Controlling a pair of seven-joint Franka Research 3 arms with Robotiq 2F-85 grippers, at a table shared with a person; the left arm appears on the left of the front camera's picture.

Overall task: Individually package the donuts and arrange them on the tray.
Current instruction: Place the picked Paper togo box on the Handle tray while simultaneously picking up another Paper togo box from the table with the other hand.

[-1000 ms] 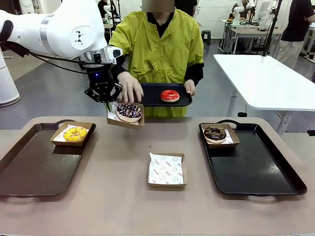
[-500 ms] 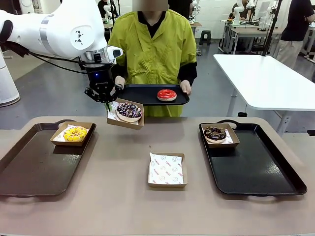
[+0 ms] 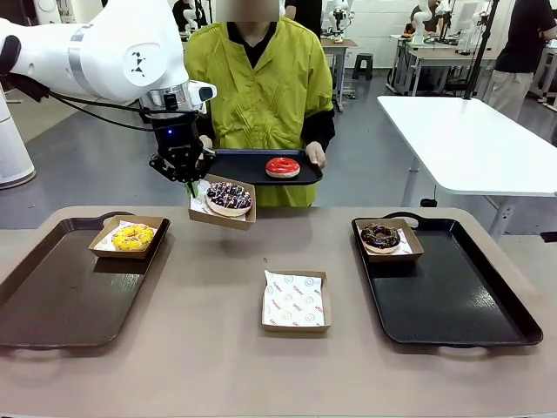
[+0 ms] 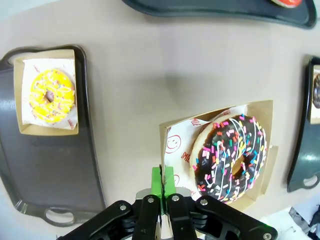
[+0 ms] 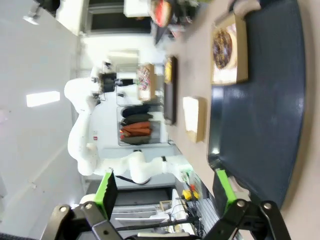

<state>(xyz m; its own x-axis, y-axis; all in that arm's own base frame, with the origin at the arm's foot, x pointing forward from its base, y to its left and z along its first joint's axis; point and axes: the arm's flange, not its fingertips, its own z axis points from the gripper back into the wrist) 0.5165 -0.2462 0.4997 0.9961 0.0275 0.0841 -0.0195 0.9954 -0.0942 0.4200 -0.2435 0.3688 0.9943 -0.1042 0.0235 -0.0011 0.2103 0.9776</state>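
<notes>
The person's serving tray (image 3: 248, 167) with the red donut (image 3: 283, 166) has slid toward the left arm since a second ago. The sprinkled donut (image 3: 229, 197) sits in a cardboard box (image 3: 219, 216) held off the table, up and left of the empty paper-lined box (image 3: 297, 300). The left gripper (image 4: 162, 181) pinches the cardboard box's edge, jaws nearly together. The yellow donut (image 3: 133, 236), boxed, rests on the brown tray (image 3: 52, 305) left of the empty box. The chocolate donut (image 3: 380, 236), also boxed, is on the black tray (image 3: 461, 305) to its right. The right gripper (image 5: 166, 176) is spread wide and holds nothing.

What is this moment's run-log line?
left tool: shut on lifted box holding sprinkled donut | right tool: open | red donut: on person's tray | centre box: empty
</notes>
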